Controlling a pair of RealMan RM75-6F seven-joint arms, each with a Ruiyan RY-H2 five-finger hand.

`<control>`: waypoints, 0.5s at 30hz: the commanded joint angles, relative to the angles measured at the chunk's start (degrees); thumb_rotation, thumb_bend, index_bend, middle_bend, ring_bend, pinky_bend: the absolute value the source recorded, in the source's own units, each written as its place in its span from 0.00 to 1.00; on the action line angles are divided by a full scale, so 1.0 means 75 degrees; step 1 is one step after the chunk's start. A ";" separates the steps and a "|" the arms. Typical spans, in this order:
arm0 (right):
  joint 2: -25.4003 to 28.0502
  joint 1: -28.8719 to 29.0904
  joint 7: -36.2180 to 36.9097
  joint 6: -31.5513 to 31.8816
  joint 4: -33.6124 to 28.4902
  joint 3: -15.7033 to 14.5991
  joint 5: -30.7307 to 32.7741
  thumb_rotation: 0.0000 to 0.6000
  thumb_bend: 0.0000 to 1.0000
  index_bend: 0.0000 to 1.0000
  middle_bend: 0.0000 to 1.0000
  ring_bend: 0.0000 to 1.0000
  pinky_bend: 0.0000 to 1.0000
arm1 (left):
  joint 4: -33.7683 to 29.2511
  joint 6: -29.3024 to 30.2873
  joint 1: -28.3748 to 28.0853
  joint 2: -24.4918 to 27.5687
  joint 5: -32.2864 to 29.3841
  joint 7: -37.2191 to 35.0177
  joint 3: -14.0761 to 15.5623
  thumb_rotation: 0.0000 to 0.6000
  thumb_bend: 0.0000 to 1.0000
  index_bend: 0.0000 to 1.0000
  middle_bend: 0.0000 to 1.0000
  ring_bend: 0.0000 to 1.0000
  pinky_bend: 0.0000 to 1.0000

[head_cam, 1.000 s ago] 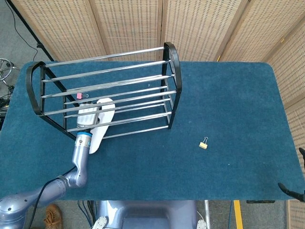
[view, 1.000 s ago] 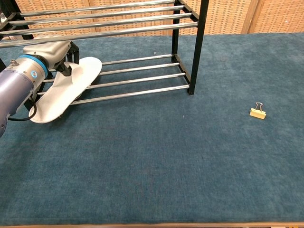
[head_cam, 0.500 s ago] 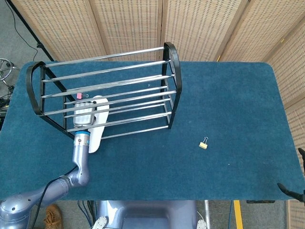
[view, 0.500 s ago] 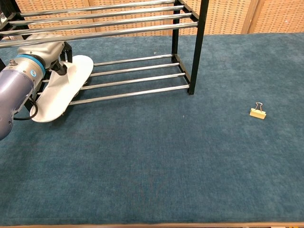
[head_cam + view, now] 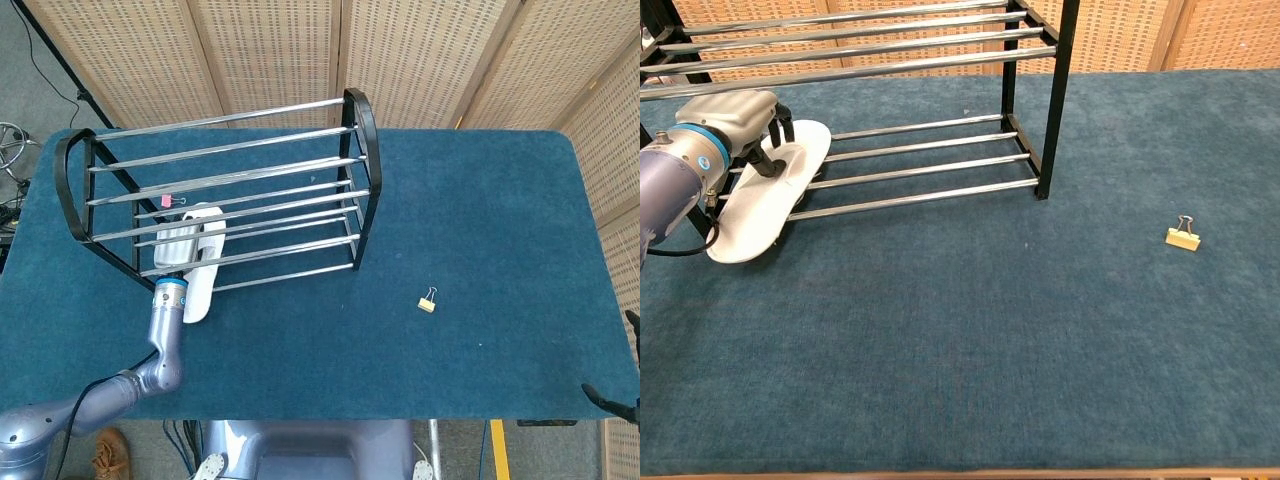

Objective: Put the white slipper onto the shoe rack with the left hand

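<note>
Blue carpeted table carries everything. Black-framed shoe rack with chrome rods stands on it, two tiers of rods; a small pink binder clip lies on the table, seen between its rods, beyond the fingers. Silver left hand reaches in under the upper tier. White flat slipper, plain pale upper with a dark spot near the fingers, lies directly under the fingers, toe end on the lower rods, heel end hanging off the front onto the table, tilted. Fingers curl down onto the slipper's top, touching it; whether they actually grip it cannot be told. Small yellow binder clip lies on the table well apart from the fingers, toward the robot's right. Right hand's fingers just visible at the right edge of the head view.
</note>
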 commanded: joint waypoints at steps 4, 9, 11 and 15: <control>0.0000 -0.0002 -0.0003 0.0001 -0.0004 -0.0002 0.0006 1.00 0.00 0.00 0.00 0.00 0.00 | -0.0202 0.0231 0.0023 0.0060 0.0102 0.0031 0.0129 1.00 0.23 0.41 0.38 0.33 0.46; 0.0009 -0.0007 0.0020 0.0009 -0.0001 -0.0001 0.0005 1.00 0.00 0.00 0.00 0.00 0.00 | -0.0429 0.0456 0.0037 0.0117 0.0129 0.0222 0.0207 1.00 0.23 0.41 0.38 0.33 0.46; 0.0011 -0.0006 0.0022 0.0005 -0.0002 -0.0004 0.0003 1.00 0.00 0.00 0.00 0.00 0.00 | -0.0550 0.0537 0.0048 0.0156 0.0125 0.0319 0.0241 1.00 0.23 0.41 0.38 0.33 0.46; 0.0013 -0.0002 0.0023 0.0001 -0.0010 -0.0004 0.0002 1.00 0.00 0.00 0.00 0.00 0.00 | -0.0702 0.0630 0.0071 0.0208 0.0126 0.0428 0.0316 1.00 0.23 0.41 0.38 0.33 0.46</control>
